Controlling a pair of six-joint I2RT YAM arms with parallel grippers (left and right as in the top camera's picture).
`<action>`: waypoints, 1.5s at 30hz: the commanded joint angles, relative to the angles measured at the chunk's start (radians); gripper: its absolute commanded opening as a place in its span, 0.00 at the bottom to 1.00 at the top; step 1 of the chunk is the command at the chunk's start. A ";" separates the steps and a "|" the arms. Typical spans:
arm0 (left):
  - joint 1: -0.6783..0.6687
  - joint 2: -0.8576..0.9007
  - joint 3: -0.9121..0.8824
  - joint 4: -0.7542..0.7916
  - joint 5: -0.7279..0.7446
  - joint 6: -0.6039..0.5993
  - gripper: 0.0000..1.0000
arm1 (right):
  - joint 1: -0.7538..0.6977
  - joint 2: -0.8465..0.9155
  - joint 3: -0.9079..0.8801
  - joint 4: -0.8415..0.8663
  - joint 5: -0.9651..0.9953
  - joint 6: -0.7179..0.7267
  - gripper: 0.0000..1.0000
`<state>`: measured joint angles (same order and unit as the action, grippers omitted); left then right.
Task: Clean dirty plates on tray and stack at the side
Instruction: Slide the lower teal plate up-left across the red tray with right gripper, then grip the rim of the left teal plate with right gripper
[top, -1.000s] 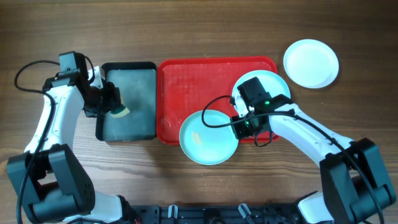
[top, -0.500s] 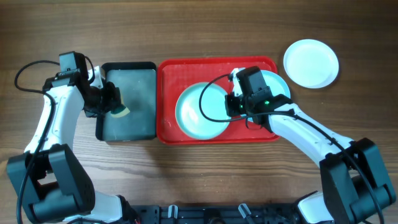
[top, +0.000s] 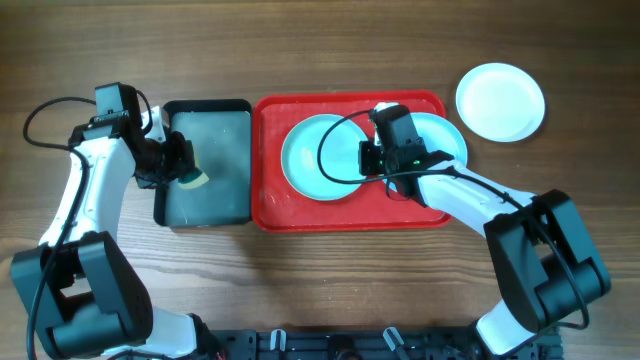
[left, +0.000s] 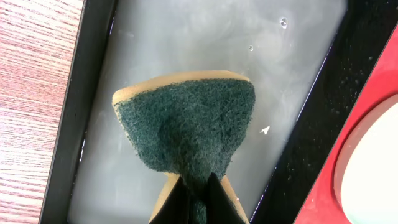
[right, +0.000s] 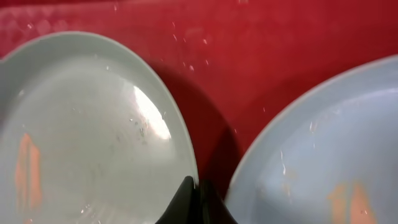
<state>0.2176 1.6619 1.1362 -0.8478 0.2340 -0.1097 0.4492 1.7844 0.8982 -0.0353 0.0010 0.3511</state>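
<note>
**Round pale aqua plate (top: 318, 160) moves up onto large red plastic tray (top: 272, 212)**

It has come from the tray's lower edge to its centre. The right gripper (right: 194, 186) pinches its right rim. A second aqua plate (top: 448, 140) lies just to the right. At frame left, the left gripper (top: 183, 168) clamps a green sponge (left: 186, 127) over a black-rimmed grey tray (top: 215, 205).

Three plates: one aqua plate (top: 310, 160) in the right gripper (right: 194, 186), a second aqua plate (top: 448, 140) just beside it, one white plate (top: 500, 101) well beyond. Two trays: red tray (top: 272, 205), grey tray (top: 215, 150). One sponge (left: 186, 127) in the left gripper (left: 194, 186).
</note>
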 joint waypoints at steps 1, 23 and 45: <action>-0.005 -0.026 -0.004 0.003 0.013 -0.003 0.04 | 0.004 0.009 0.010 0.014 -0.005 -0.010 0.04; -0.005 -0.026 -0.004 0.003 0.013 -0.003 0.04 | -0.006 0.061 0.610 -0.767 -0.066 -0.361 0.45; -0.005 -0.026 -0.004 -0.004 0.013 -0.003 0.04 | -0.004 0.294 0.580 -0.645 0.004 -0.374 0.22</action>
<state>0.2176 1.6619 1.1358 -0.8555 0.2340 -0.1097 0.4480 2.0590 1.4872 -0.6796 -0.0219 -0.0181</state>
